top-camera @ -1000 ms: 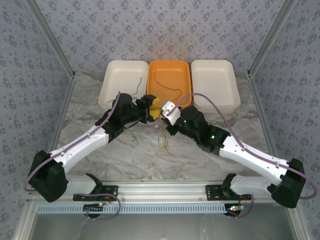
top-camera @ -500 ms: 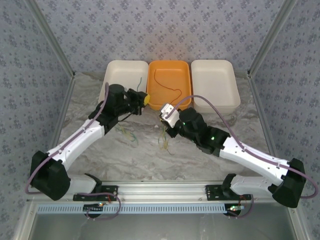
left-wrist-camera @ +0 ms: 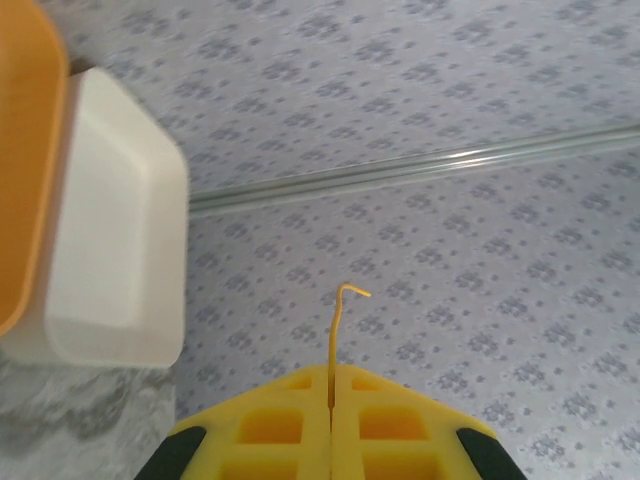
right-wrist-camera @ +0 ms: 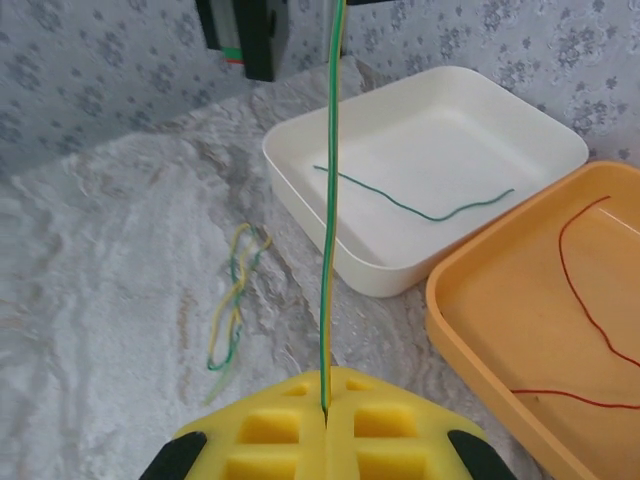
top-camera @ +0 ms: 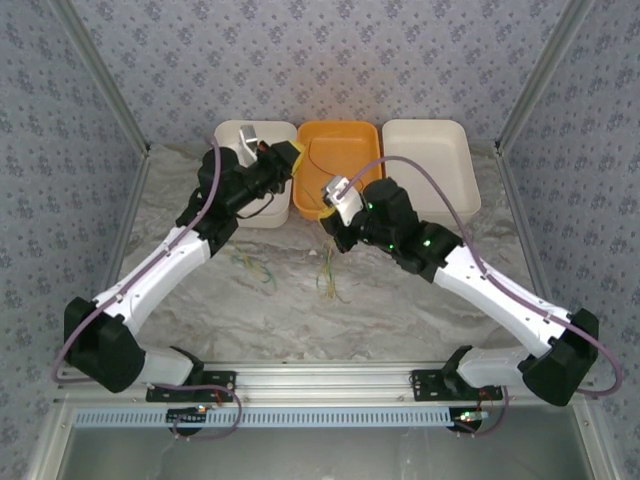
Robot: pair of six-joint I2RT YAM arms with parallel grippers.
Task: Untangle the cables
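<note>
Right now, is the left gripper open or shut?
Shut. In the left wrist view the left gripper has its yellow pads pressed together, with a thin yellow cable pinched between them.

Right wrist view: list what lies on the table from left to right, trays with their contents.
Tangled yellow and green wires → white tray holding a dark green wire → orange tray holding a dark red wire.

A robotics lab booth: patterned cloth walls, aluminium frame rail, marbled tabletop.
</note>
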